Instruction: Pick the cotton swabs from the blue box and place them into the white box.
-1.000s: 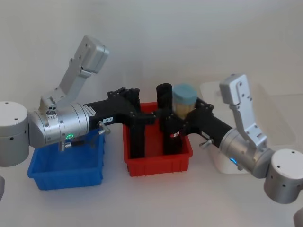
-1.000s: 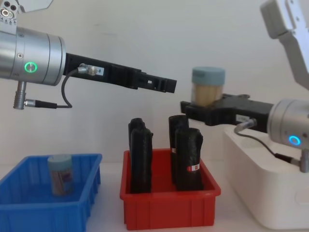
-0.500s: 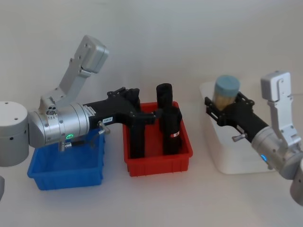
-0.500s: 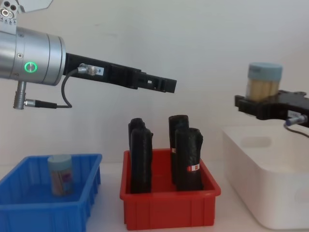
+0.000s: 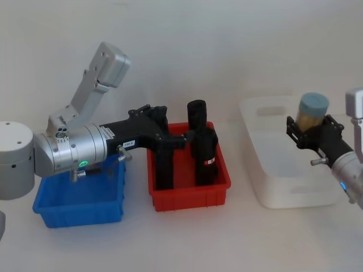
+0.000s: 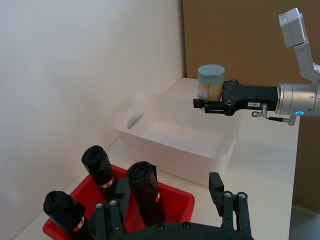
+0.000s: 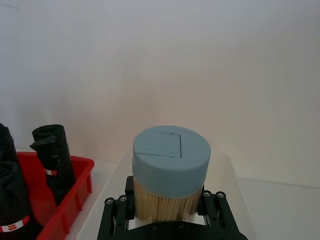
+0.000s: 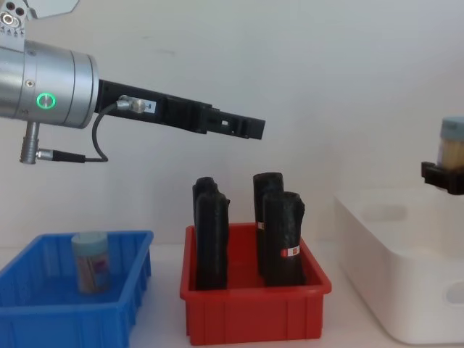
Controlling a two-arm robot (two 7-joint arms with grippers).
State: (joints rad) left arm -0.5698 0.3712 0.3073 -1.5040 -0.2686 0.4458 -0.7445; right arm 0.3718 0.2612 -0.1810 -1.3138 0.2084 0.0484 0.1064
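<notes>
My right claw (image 5: 313, 131) grips the cotton swabs (image 5: 313, 109) upright, white box (image 5: 272, 187) beneath it, ready for release. My left claw (image 8: 245, 128) hangs open above the red bin (image 5: 187, 198).

Left arm enters from 9 o'clock, elbow raised at 10 o'clock, wrist level. Left hand (image 8: 246, 128) reaches toward centre, fingers spread apart. Right arm sits at 4 o'clock; right hand (image 5: 313, 131) at 3 o'clock, level, clamped on upright swab tub (image 5: 313, 109).
</notes>
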